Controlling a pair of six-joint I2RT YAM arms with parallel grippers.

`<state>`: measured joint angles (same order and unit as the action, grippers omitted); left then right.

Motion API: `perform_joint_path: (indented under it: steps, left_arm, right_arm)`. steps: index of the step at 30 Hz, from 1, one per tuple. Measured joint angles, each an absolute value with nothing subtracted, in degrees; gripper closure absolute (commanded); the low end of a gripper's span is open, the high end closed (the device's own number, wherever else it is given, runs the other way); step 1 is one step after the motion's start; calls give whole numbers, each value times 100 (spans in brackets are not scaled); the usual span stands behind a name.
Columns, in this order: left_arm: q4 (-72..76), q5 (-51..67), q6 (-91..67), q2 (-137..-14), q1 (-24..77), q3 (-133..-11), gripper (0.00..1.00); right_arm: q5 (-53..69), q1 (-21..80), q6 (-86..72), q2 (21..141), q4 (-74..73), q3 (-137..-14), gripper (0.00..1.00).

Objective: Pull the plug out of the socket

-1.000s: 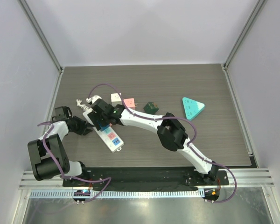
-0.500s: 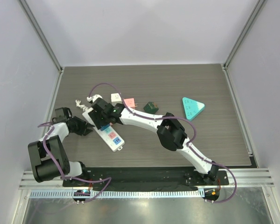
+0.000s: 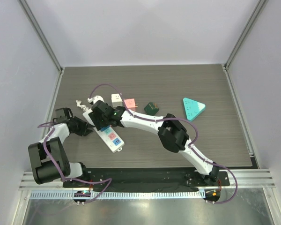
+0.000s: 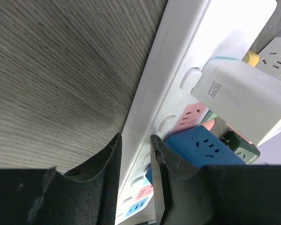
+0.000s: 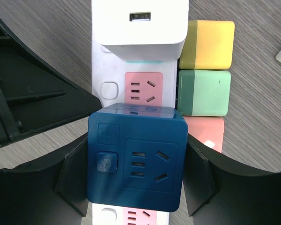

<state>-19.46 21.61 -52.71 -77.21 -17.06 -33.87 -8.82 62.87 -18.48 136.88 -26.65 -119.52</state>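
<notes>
The table [image 3: 215,140] is dark grey-brown with a fine wood grain. The socket strip [image 4: 168,70] is white, its outlet faces pink and blue. The cube plug [image 5: 136,157] is deep blue. The charger [image 5: 139,23] is white with grey lettering. The three small blocks are one yellow block [image 5: 207,44], one pale green block [image 5: 203,92] and one pink block [image 5: 203,131]. The triangle [image 3: 193,108] is teal with small pale marks. The right gripper [image 5: 136,178] has black fingers [image 5: 201,176]

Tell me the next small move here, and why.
Probably a short, straight pull by the right tool away from the power strip. Its fingers appear pressed against both sides of the blue plug, which sits seated in the strip, and the left tool rests against the strip's side, seemingly bracing it.
</notes>
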Motion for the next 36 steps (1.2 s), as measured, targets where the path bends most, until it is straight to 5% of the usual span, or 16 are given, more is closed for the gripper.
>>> perform_joint_path:
  steps: [22, 31, 36]
  left_arm:
    - [-2027, 2187, -5262, -7662, -1651, -3395, 69]
    - [-2333, 2285, -5231, -7662, -1612, -3395, 69]
    - [-2386, 2316, -5234, -7658, -1608, -3398, 69]
  right_arm:
    - [-427, 6123, -2224, 13255, -1898, -11054, 99]
    - [-1903, 6737, -1437, 13255, -2539, -11347, 99]
    - [-1673, 6657, -1531, 13255, -2580, -11356, 99]
